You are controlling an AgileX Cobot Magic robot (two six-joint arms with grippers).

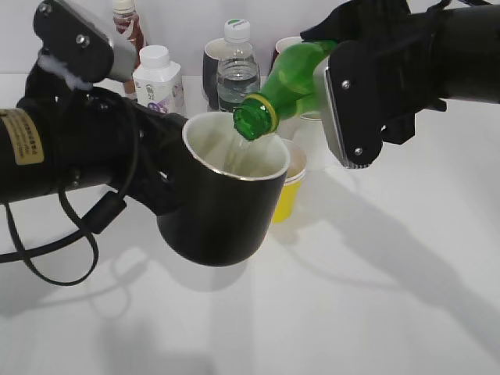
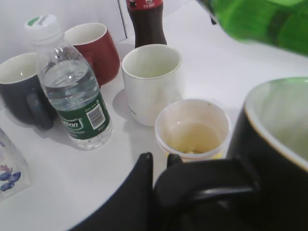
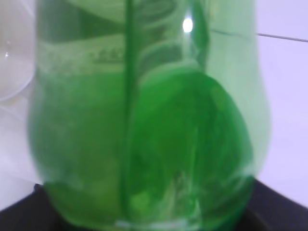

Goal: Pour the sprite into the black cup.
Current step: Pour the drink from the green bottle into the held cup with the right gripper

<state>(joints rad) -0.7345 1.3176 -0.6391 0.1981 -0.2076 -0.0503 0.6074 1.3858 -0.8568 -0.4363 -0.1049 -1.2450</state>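
Note:
The sprite bottle [image 1: 291, 80] is green, uncapped and tilted neck-down to the left. Its mouth is over the rim of the black cup [image 1: 223, 211], and a thin clear stream runs into the cup's white inside. My right gripper [image 1: 344, 109] is shut on the bottle's body; the bottle fills the right wrist view [image 3: 144, 120], hiding the fingertips. My left gripper [image 2: 159, 161] is shut on the black cup's handle [image 2: 207, 185] and holds the cup off the table. The bottle's body crosses the top right of the left wrist view [image 2: 260, 21].
A yellow paper cup [image 2: 192, 127] and a white mug [image 2: 151, 79] stand just behind the black cup. Further back are a water bottle [image 2: 72, 91], a dark grey mug [image 2: 19, 89], a dark red mug [image 2: 94, 48], a cola bottle [image 2: 146, 19] and a small white bottle [image 1: 158, 78].

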